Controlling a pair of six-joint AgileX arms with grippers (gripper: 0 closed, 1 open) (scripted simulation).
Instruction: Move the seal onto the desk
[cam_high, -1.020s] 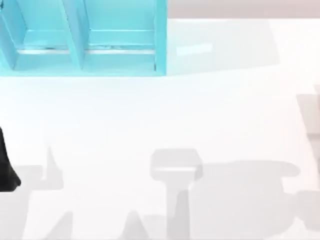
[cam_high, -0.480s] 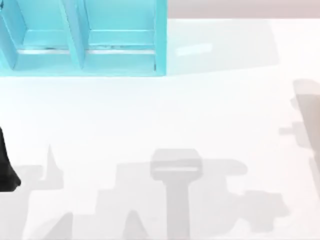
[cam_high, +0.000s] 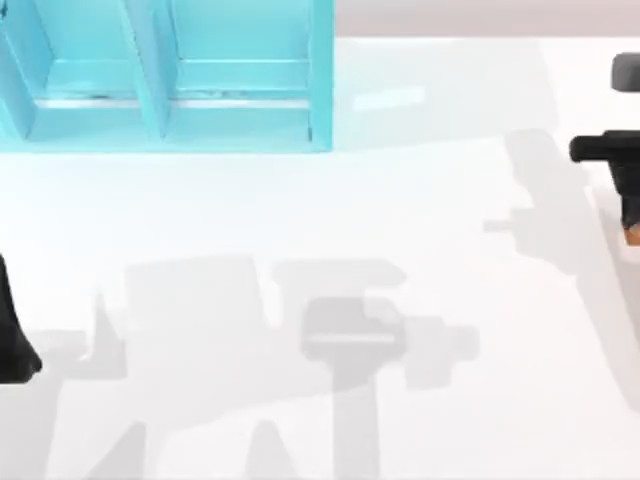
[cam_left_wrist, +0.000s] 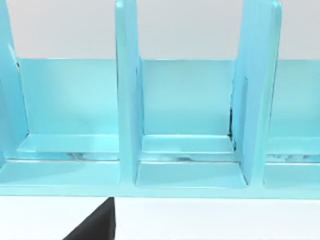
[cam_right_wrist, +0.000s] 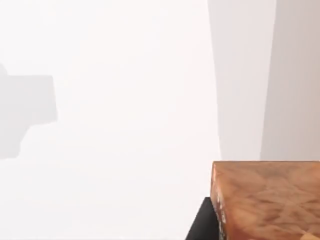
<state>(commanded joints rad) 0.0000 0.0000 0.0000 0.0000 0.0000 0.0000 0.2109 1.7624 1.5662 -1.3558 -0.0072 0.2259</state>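
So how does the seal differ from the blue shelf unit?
Colour: the seal is amber-orange, the shelf unit light blue. Size: the seal is small, the shelf unit broad with compartments. Place: the seal is held in the right tool at the top view's right edge, the shelf unit stands at the far left. Both show against the white desk. Left arm parked at left edge.

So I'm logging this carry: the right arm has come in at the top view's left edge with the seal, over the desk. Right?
Not quite: the right arm is at the top view's right edge, not its left. The seal shows beneath it, over the desk.
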